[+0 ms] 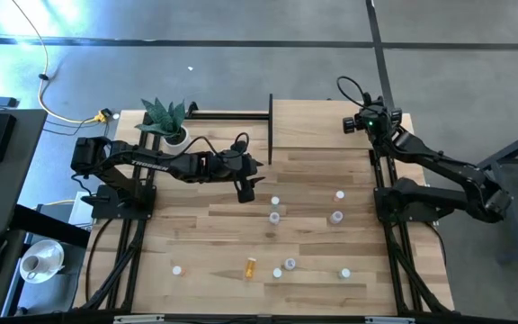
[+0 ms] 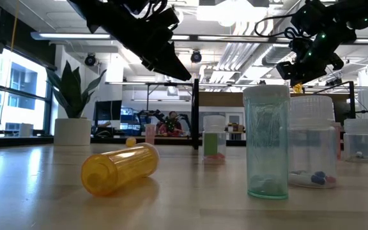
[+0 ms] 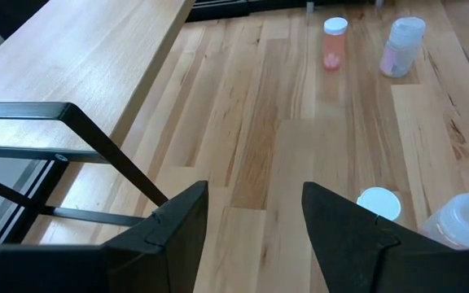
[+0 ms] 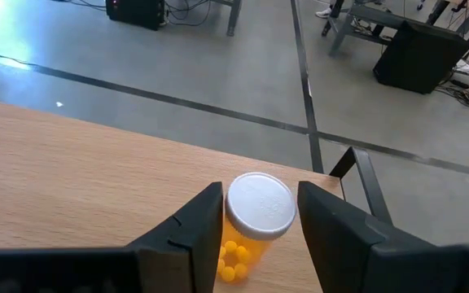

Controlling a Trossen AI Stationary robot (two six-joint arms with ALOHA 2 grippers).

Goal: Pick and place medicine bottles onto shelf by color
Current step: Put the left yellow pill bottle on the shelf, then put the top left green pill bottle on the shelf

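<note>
Right gripper (image 4: 259, 236) over the far right corner of the shelf (image 4: 72, 163). An orange bottle (image 4: 255, 220) with a white cap stands on the shelf between its fingers. Fingers slightly apart; whether the pads touch the bottle's sides cannot be told, since the lower body is cut off by the frame edge. In the high view this bottle is hidden under the wrist.

Left gripper (image 3: 255, 236) hangs over the table (image 1: 196, 234), beside the shelf's near left post; fingers apart, nothing between them. Two caps beside the right finger in its wrist view, one white cap (image 3: 379, 203) and one larger clear bottle (image 3: 466, 224); only the larger bottle is partly cut off.

Loose bottles scattered over the table's middle and near part, too small in the high view to sort by colour. One orange bottle (image 1: 250, 267) lies on its side near the front edge; the same shows large in the low view. A teal bottle (image 2: 267, 140) stands upright close to the low camera and blocks part of a clear bottle (image 2: 313, 144) behind it. A green bottle (image 2: 214, 137) stands farther back.

Potted plant (image 1: 167, 121) at the table's far left corner, beside the left arm
</note>
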